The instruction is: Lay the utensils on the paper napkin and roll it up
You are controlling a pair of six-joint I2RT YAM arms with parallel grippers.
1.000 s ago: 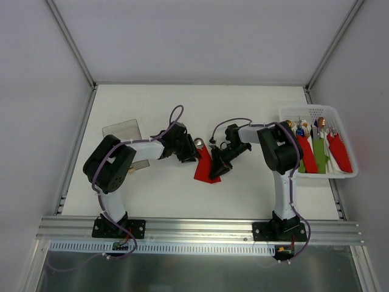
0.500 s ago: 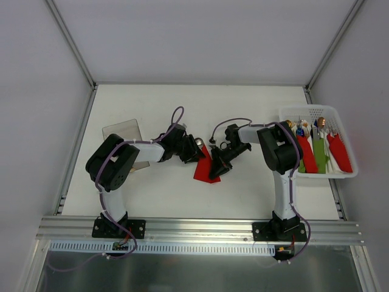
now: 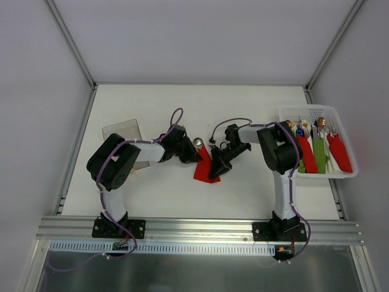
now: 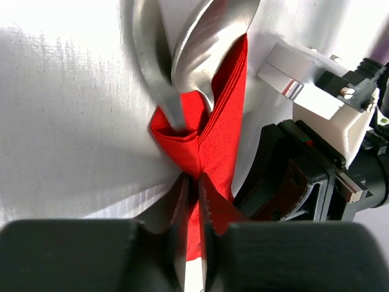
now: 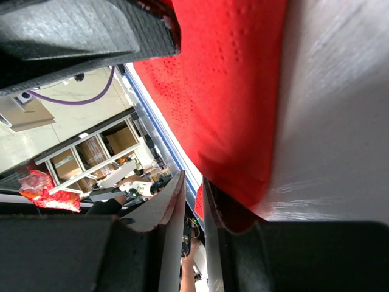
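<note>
The red paper napkin (image 3: 204, 168) lies partly folded at the table's middle. It wraps the utensils, whose shiny spoon bowl (image 3: 198, 142) pokes out at its far end. In the left wrist view the spoon bowl (image 4: 209, 36) and a second silver handle (image 4: 151, 58) go into the red fold (image 4: 209, 137). My left gripper (image 3: 189, 154) (image 4: 192, 185) is shut on the napkin's left edge. My right gripper (image 3: 217, 168) (image 5: 196, 201) is shut on the napkin's right edge (image 5: 231, 91), with red paper between its fingers.
A white basket (image 3: 311, 110) at the right holds several rolled red, green and white bundles (image 3: 309, 155) with gold and blue cutlery tips. A flat grey-beige board (image 3: 121, 130) lies at the left behind my left arm.
My left gripper has shifted slightly with the napkin's edge, and the spoon bowl shows a little more. The right arm has not moved.
</note>
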